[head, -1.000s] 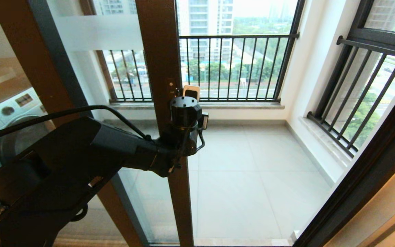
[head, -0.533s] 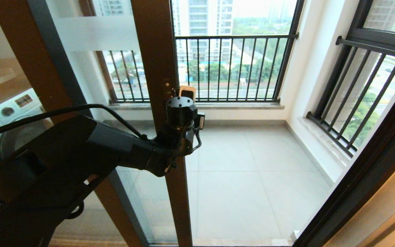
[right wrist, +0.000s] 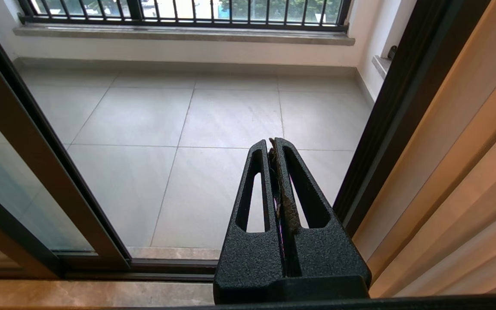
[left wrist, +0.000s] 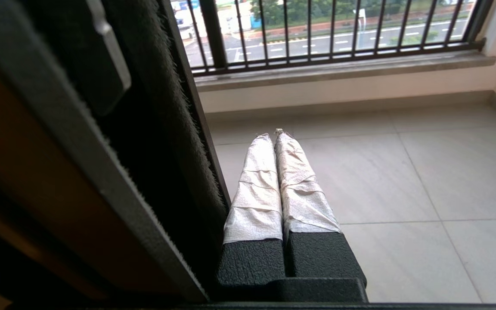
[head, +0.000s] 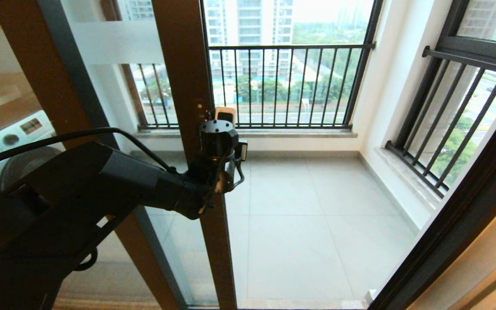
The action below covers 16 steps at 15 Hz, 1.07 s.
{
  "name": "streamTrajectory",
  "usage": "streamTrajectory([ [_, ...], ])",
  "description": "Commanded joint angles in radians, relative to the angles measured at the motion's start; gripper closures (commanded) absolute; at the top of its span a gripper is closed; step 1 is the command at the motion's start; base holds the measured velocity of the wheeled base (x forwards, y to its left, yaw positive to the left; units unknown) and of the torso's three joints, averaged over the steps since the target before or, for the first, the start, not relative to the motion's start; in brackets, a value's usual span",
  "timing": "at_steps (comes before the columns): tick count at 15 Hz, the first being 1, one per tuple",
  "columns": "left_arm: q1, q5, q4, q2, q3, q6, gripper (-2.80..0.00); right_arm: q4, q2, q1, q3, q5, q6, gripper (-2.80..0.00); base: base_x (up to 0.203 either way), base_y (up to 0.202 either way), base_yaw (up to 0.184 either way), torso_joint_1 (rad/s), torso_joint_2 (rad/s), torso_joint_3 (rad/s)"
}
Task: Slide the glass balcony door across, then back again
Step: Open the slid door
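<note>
A grey-tiled balcony floor (head: 317,224) lies beyond the brown-framed glass balcony door (head: 187,86). The left hand (left wrist: 276,142), fingers closed together and empty, presses the door's edge, probably to push it sideways; the right hand (right wrist: 274,148) waits closed.

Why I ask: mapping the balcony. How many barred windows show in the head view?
2. One barred window straight ahead, partly behind the glass balcony door; the other on the right wall. Others may hide.

I see a grey tile floor (head: 317,224). The door (head: 187,86) stands on its near edge.
</note>
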Motion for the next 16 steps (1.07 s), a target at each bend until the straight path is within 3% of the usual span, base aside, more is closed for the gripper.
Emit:
streamTrajectory([
  [1,0.005,-0.002,-0.008,-0.006,0.003,0.001,0.0,-0.001,0.0,0.001,0.0,0.0,-0.001,0.0,0.0,0.0,0.0,0.0,0.0,0.0],
  [12,0.047,-0.008,-0.046,-0.039,0.07,0.002,0.0,-0.001,0.0,0.0,0.0,0.002,-0.001,0.0,0.0,0.0,0.0,0.0,0.0,0.0],
  [16,-0.023,-0.025,-0.091,-0.039,0.075,0.015,0.0,-0.001,0.0,0.0,0.0,0.0,-0.001,0.0,0.0,0.0,0.0,0.0,0.0,0.0],
])
